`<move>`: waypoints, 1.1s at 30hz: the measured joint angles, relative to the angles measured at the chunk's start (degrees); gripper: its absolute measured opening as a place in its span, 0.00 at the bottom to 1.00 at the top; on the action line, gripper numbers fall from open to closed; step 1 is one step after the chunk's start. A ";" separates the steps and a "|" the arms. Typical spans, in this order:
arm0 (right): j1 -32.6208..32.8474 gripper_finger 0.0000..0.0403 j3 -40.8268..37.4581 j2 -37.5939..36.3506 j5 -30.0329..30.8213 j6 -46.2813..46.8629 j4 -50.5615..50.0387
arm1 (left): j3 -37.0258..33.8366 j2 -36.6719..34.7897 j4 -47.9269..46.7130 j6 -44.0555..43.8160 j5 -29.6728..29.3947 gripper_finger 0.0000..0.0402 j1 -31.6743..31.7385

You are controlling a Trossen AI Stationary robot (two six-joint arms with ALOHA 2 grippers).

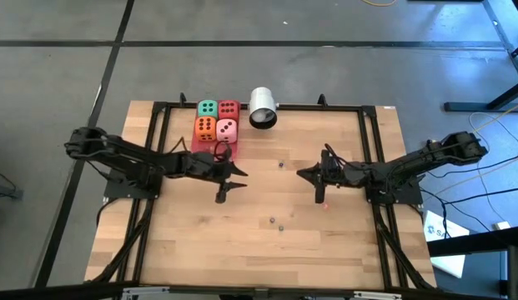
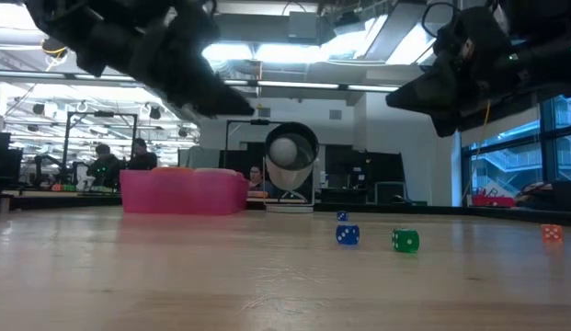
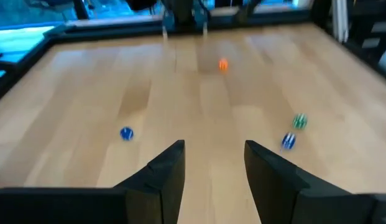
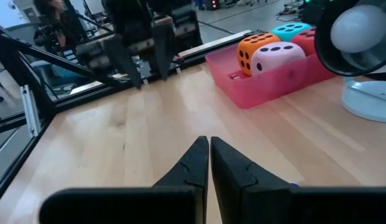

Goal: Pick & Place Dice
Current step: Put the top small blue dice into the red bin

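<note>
Four fist-sized dice sit packed in a pink tray [image 1: 210,147] at the table's far side: green die [image 1: 208,108], red die [image 1: 228,108], orange die [image 1: 205,127], pink die [image 1: 228,129]. The right wrist view shows the orange die [image 4: 258,50] and pink die [image 4: 276,57] in front. My left gripper [image 3: 214,146] is open and hovers above the table just near of the tray [image 1: 243,171], touching nothing. My right gripper [image 4: 209,142] is shut and empty, hovering right of table centre [image 1: 301,173] with its fingers pointing toward the tray.
A white cylinder on a stand [image 1: 263,108] stands right of the tray. Tiny dice lie scattered on the wood: two blue ones [image 2: 348,234], a green one [image 2: 405,241], an orange one [image 2: 551,233]. A black frame [image 1: 363,125] borders the table. People sit in the room behind.
</note>
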 joint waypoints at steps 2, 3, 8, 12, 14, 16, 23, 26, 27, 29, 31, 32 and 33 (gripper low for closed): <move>-0.35 0.05 0.00 0.00 0.00 -0.04 0.00 | 0.00 2.32 -0.04 2.13 -0.01 0.39 0.02; -0.52 0.05 0.00 0.00 0.00 -0.05 0.00 | 0.00 3.48 -0.10 3.02 -0.01 0.39 0.02; -1.06 0.05 0.00 0.00 -0.02 0.18 0.00 | 0.00 8.17 1.01 6.97 -0.18 0.38 0.05; -1.10 0.05 0.00 0.00 -0.02 0.20 0.16 | 0.00 10.63 4.24 8.56 -0.18 0.38 0.07; -1.10 0.05 0.00 0.00 -0.02 0.25 0.28 | 0.00 11.04 4.74 9.41 -0.18 0.38 0.07; -1.11 0.05 0.00 0.00 -0.02 0.42 0.28 | 0.00 11.07 4.75 9.99 -0.18 0.38 0.21; -1.62 0.05 0.00 0.00 -0.04 0.39 0.28 | 0.00 11.05 5.45 9.59 -0.16 0.38 2.73; -2.20 0.05 0.00 0.00 -0.57 0.37 0.24 | 0.00 11.05 5.54 7.66 -0.16 0.38 5.19; -2.43 0.05 0.00 0.00 -0.87 0.37 0.14 | 0.00 11.05 5.62 6.85 -0.16 0.38 6.10; -3.02 0.07 0.00 0.00 -2.55 0.33 -0.37 | 0.00 11.05 5.50 5.39 0.31 0.38 7.67; -3.68 0.11 0.00 0.00 -4.81 0.18 -1.62 | 0.00 11.05 5.46 4.30 1.07 0.39 8.75; -3.97 0.14 0.00 0.04 -5.79 0.21 -2.41 | 0.00 11.05 5.50 3.70 1.56 0.39 9.11; -4.24 0.18 0.00 0.31 -6.45 0.24 -2.91 | 0.00 11.05 5.70 3.14 1.90 0.40 9.35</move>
